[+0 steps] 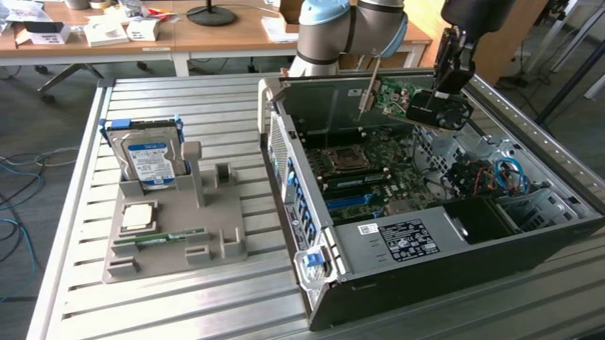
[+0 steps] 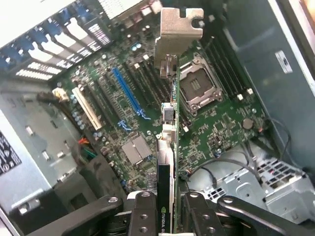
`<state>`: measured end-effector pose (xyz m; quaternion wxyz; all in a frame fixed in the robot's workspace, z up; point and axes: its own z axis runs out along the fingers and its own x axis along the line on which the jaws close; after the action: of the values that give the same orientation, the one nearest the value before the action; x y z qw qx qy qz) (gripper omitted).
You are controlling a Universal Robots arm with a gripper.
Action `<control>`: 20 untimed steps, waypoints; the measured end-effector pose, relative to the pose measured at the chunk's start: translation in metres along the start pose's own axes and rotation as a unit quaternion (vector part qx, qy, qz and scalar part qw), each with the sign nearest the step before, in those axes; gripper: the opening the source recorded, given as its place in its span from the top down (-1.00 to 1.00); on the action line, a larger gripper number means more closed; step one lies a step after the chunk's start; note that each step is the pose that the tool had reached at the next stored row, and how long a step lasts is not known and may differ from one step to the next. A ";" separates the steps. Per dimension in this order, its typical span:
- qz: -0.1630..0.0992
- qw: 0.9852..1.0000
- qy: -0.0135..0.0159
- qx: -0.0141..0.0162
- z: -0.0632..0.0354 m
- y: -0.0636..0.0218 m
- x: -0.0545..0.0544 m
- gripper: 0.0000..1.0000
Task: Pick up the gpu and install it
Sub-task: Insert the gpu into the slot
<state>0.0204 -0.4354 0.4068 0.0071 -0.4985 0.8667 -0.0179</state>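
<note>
**Card clamped edge-on above the open case**

The end effector [image 2: 166,209] is clamped on the gpu [image 2: 167,162]. Its fingers [image 2: 142,214] press the card's two flat faces near one end, and the silver bracket [image 2: 179,29] sits at the far end. The card hangs in the air over the motherboard [image 2: 221,123], clear of every slot, with the long blue slot [image 2: 127,93] just beside its line. It looks light and stiff but fragile, since bare components and edge contacts would suffer from squeezing or twisting. The flat faces away from the connector seem the safest hold. The computer case [image 1: 472,276] lies open on the worktop [image 1: 189,99].

A blue-labelled hard drive [image 1: 151,161] stands upright in the grey holder [image 1: 227,212]; a green RAM stick [image 1: 161,239] lies on it
</note>
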 end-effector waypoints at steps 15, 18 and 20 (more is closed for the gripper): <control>-0.133 0.991 -0.004 0.002 0.0006 0.0000 0.000 0.48; -0.159 0.987 -0.004 0.002 0.0008 0.0000 0.000 0.48; -0.177 0.984 -0.005 0.002 0.0009 0.0000 0.000 0.48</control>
<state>0.0204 -0.4354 0.4059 0.0092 -0.6439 0.7648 -0.0182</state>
